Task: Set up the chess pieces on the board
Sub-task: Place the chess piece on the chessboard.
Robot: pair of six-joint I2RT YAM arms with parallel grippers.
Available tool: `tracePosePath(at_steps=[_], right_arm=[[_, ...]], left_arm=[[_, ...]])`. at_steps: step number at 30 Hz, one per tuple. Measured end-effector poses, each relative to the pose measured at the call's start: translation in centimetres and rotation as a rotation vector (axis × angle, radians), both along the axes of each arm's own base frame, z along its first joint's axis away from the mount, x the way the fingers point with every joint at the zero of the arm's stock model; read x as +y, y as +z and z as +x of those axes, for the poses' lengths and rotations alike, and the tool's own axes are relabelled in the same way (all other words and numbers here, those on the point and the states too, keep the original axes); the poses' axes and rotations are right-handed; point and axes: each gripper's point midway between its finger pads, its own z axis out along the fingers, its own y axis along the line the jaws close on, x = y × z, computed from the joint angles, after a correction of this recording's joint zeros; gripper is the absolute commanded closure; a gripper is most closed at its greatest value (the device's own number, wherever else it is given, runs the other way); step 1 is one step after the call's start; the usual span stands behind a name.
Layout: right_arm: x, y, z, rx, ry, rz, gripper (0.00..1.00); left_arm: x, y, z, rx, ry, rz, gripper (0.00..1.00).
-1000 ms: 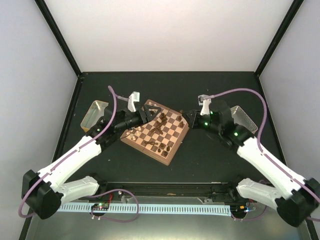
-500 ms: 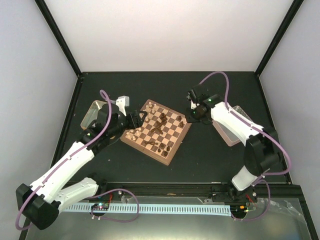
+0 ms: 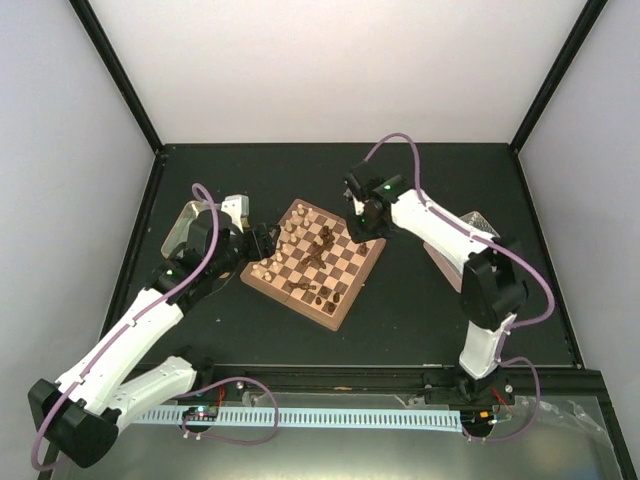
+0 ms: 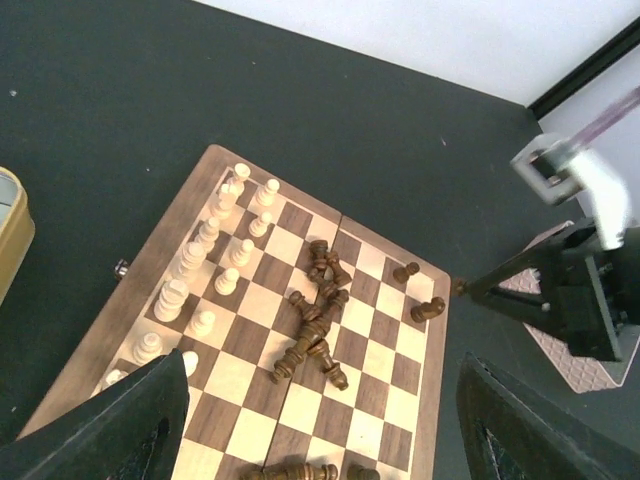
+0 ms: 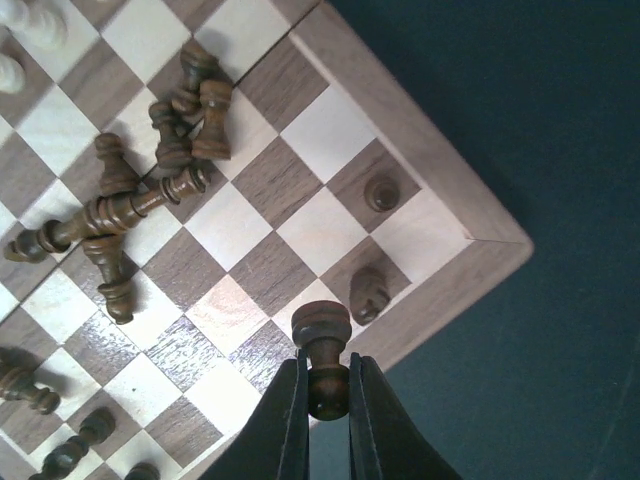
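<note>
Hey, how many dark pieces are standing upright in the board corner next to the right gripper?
2. One upright dark piece and a second upright piece stand on the dark squares either side of the board corner. The right gripper holds a third dark piece.

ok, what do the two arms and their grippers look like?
Both the left arm and the right arm have white link shells and black joints with small green lights. Each trails a looping purple cable. The left gripper and the right gripper have black fingers.
</note>
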Motion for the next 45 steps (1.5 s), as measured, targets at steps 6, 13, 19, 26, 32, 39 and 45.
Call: tracePosePath(at_steps=[6,13,19,26,32,39,45], right_arm=[[1.1,-3.0,-0.3,0.074,0.046,-0.091,0.97],[1.8,-3.8,0.5,0.088,0.066,-0.136,0.94],[2.3,-4.5,0.8,0.101,0.088,-0.161,0.94],[2.3,-5.8,0.6,0.122,0.101,-0.212,0.94],[2.0,-6.2,0.5,0.127,0.111,-0.246,0.93],[2.1,-7.1,0.6,0.139,0.128,-0.262,0.91],[2.3,-7.5,0.9,0.142,0.134,-0.272,0.86]], left_arm=[[0.6,0.3,0.1,-0.013,0.017,0.007,0.24],[0.7,0.2,0.1,-0.011,0.019,0.007,0.24],[0.6,0.1,0.0,-0.005,0.012,0.005,0.24],[0.3,-0.1,-0.2,0.003,-0.005,-0.004,0.24],[0.2,-0.1,-0.3,0.005,-0.015,-0.009,0.24],[-0.2,-0.1,-0.4,0.01,-0.034,-0.019,0.24],[-0.3,0.0,-0.5,0.01,-0.042,-0.024,0.24]])
